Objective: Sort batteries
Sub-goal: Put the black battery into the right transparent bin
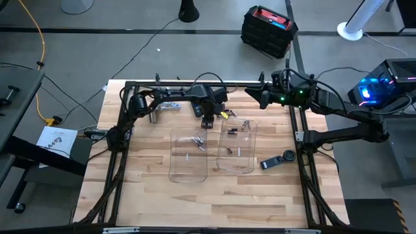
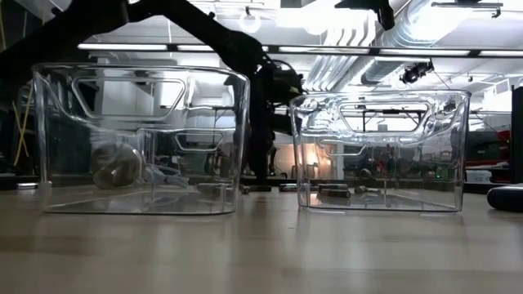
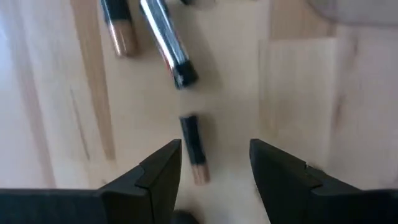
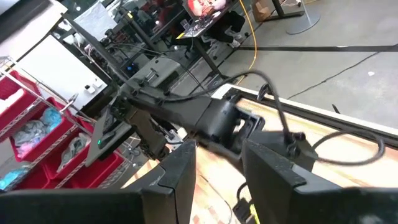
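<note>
Two clear trays stand side by side mid-table, the left tray (image 1: 188,155) and the right tray (image 1: 237,146), each with a few small batteries lying inside. My left gripper (image 1: 208,122) points down at the table just beyond the trays' far ends. In the left wrist view it (image 3: 214,162) is open, and a small dark battery with a copper end (image 3: 191,140) lies flat on the wood between its fingertips, untouched. A silvery battery (image 3: 168,43) and a dark copper-tipped battery (image 3: 118,28) lie just beyond. My right gripper (image 4: 217,174) is open and hangs high over the far right.
A dark remote-like gadget (image 1: 278,160) lies right of the right tray. Silvery metal clutter (image 1: 170,104) sits at the far edge under the left arm, and a small yellow piece (image 1: 224,115) lies by my left gripper. Bare wood stretches in front of the trays.
</note>
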You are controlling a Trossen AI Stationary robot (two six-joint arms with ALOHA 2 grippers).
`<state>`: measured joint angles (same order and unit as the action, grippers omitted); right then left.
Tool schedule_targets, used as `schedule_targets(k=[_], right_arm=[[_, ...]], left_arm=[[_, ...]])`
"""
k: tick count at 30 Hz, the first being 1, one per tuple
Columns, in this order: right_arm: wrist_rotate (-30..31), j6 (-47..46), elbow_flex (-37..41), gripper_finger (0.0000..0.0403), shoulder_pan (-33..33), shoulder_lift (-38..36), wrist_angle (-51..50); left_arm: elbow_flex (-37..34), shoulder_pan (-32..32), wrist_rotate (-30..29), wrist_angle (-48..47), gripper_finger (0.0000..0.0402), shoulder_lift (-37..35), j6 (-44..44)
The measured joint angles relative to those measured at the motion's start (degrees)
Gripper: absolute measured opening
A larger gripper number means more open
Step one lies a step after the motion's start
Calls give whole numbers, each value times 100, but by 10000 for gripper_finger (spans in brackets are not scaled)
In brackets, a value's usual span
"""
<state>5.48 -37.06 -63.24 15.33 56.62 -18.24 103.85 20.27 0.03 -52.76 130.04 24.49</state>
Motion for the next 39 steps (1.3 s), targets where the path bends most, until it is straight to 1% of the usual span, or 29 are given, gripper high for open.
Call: schedule_targets(k=[3,8,11,13,15,16,20,23,25,27,29,31,33,34,35,37,39], right_arm=[[-4,0,0,126,0,0,-4],[-7,1,0,126,0,0,-108],[-9,1,0,126,0,-1,-138],[-11,2,0,126,0,-2,-190],[-9,12,0,126,0,-2,-235],[-9,50,0,126,0,-2,-238],[-9,107,0,126,0,-2,-251],[-9,107,0,126,0,-2,-250],[-11,107,0,126,0,-2,-251],[-11,107,0,126,0,-2,-249],[-11,107,0,126,0,-2,-251],[-11,107,0,126,0,-2,-251],[-13,107,0,126,0,-2,-251],[-13,107,-1,126,0,-2,-251],[-13,107,0,126,0,-2,-251],[-13,107,0,126,0,-2,-250],[-13,107,0,126,0,-2,-251]], left_arm=[[0,-109,-567,96,183,0,-69],[2,-114,-707,42,181,32,-211],[9,-69,-853,-75,177,156,-524],[9,-12,-740,-80,174,193,-726],[11,49,-462,-3,173,216,-857],[7,59,-439,66,173,216,-924],[4,43,-447,551,172,232,-1056],[12,14,-438,453,172,275,-1094],[22,-35,-576,376,168,289,-1085],[23,-95,-749,324,156,294,-1041],[28,-126,-776,235,131,297,-992],[26,-137,-755,119,91,297,-920],[28,-125,-695,81,39,298,-901],[46,-101,-615,41,21,300,-932],[76,-58,-459,-5,11,304,-984],[141,0,-120,-99,11,304,-1065],[178,16,-4,-205,5,304,-1076]])
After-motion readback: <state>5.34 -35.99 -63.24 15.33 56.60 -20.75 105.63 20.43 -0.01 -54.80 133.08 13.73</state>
